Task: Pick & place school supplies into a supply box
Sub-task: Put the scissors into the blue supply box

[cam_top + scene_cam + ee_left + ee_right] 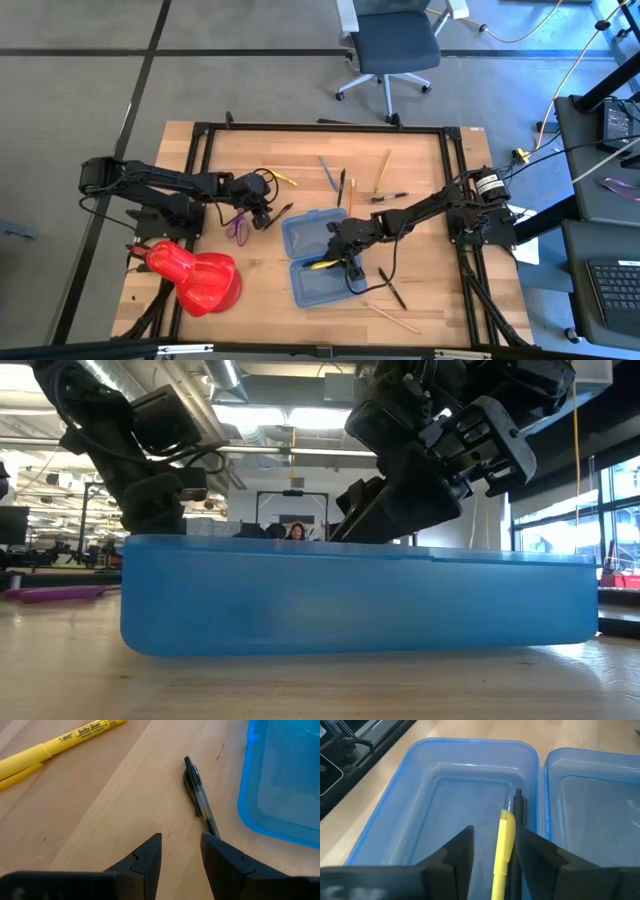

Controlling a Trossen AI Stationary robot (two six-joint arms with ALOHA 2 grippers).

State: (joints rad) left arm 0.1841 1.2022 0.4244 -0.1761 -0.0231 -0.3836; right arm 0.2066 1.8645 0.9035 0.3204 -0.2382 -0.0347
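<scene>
The blue supply box [300,232] lies open on the table, both halves facing up; the low view shows its wall [350,600]. My right gripper [347,262] [494,829] is open over the near half [470,741]. A yellow highlighter [504,840] and a black pen [519,802] lie between its fingers. My left gripper [265,213] [181,837] is open left of the box, above a black pen [197,795] that lies flat on the wood. Purple scissors [238,228] lie near it. A second yellow highlighter [65,740] rests farther off. My right gripper stands open around the yellow highlighter and the black pen inside the box's near half. Blue box floor shows between one finger [462,850] and the highlighter. Whether the other finger [535,852] touches the black pen, I cannot tell.
A glossy red blob [195,275] sits at the near left. Loose pens and pencils lie beyond the box [382,172] [327,172] [388,197]. Others lie near right of it [392,288] [392,317]. A black frame [320,128] borders the table. A person [296,531] shows far behind.
</scene>
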